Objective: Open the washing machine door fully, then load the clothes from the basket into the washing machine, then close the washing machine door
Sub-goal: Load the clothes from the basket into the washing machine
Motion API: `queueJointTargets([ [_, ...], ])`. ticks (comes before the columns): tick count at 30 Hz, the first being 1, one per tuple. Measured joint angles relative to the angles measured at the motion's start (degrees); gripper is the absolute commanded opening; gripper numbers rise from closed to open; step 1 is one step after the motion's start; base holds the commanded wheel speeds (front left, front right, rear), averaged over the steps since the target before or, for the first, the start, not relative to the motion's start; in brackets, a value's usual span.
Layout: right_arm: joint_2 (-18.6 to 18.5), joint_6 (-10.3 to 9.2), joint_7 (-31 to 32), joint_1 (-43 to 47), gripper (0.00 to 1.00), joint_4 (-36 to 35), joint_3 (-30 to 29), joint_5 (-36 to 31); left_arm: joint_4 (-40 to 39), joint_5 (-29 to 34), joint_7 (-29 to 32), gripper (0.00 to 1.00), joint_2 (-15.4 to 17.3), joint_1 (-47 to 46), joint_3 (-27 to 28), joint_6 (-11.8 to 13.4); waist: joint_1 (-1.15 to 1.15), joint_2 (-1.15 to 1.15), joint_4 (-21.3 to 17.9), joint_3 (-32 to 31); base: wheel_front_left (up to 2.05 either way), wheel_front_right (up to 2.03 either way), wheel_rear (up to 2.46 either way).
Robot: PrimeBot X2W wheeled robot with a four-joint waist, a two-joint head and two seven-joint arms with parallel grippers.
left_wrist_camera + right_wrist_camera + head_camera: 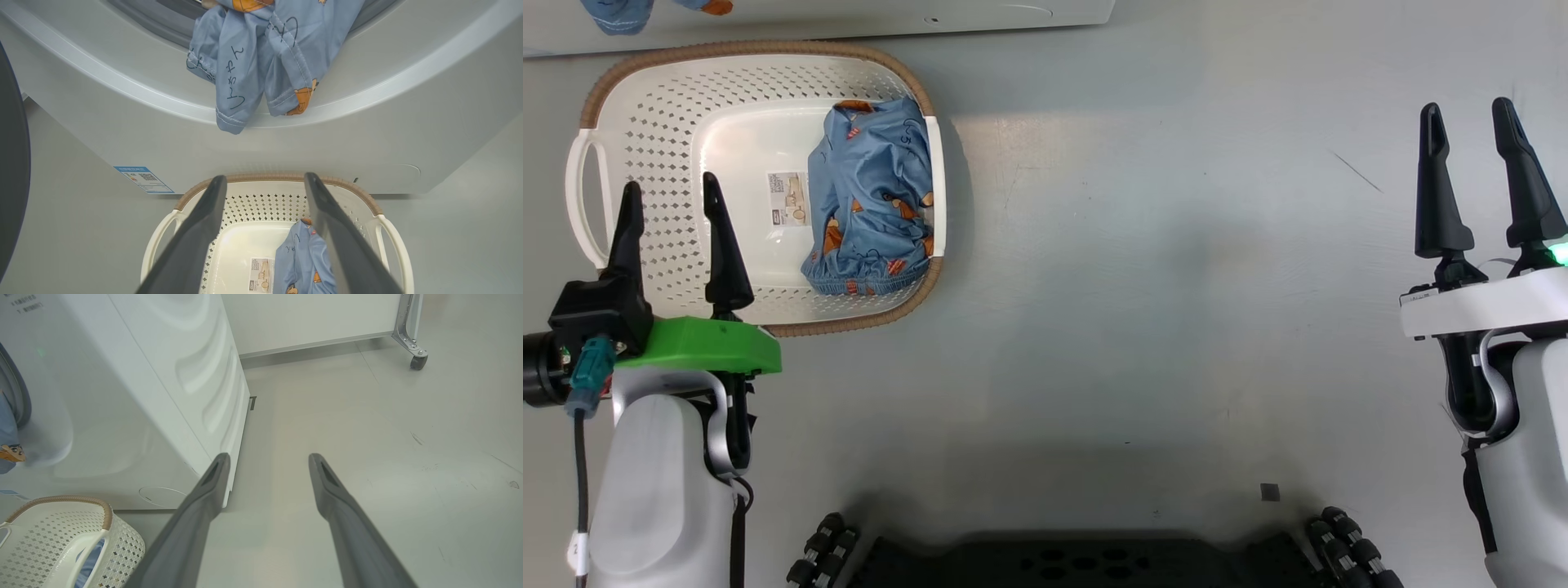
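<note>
Here the basket (645, 98) sits on the grey floor (1143, 294), just in front of the washing machine (286, 143), with its brown woven rim close to the white front panel. One blue garment (874, 196) lies crumpled inside the basket, pressed against the right-hand wall as the head view shows it, beside the barcode sticker (789, 198) on the bare bottom. A second blue garment (253, 61) hangs out over the lower lip of the machine's round opening, its hem draping down onto the white front. A small blue label (144, 179) is stuck low on the machine's front. At the left edge of the left wrist view a dark curved edge (12, 163) stands away from the opening; it looks like the rim of the door, swung open.

The left gripper (670, 186) hovers over the near left part of the basket, its two dark fingers spread apart with nothing between them. The right gripper (1466, 108) hangs well apart to the right, over bare floor, with its fingers likewise spread and empty. In the right wrist view the machine's side panel runs past to the left, and a caster wheel (419, 361) stands on the floor farther off.
</note>
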Motion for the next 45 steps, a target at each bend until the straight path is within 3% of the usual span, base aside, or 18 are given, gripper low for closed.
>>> queueJointTargets([
  [27,0.2,0.0,0.0,0.0,1.0,2.9,3.0,1.2,0.9,-1.5,0.0,1.0,-0.1,-4.8,-1.4,0.0,0.0,0.0,-1.2,-2.4,0.0,0.0,0.0],
  [45,0.2,0.0,0.0,0.0,1.0,3.8,4.0,1.7,9.6,-1.9,1.0,1.0,0.2,-16.2,-1.6,-0.6,0.0,0.0,-2.4,-2.2,0.0,0.0,0.0],
])
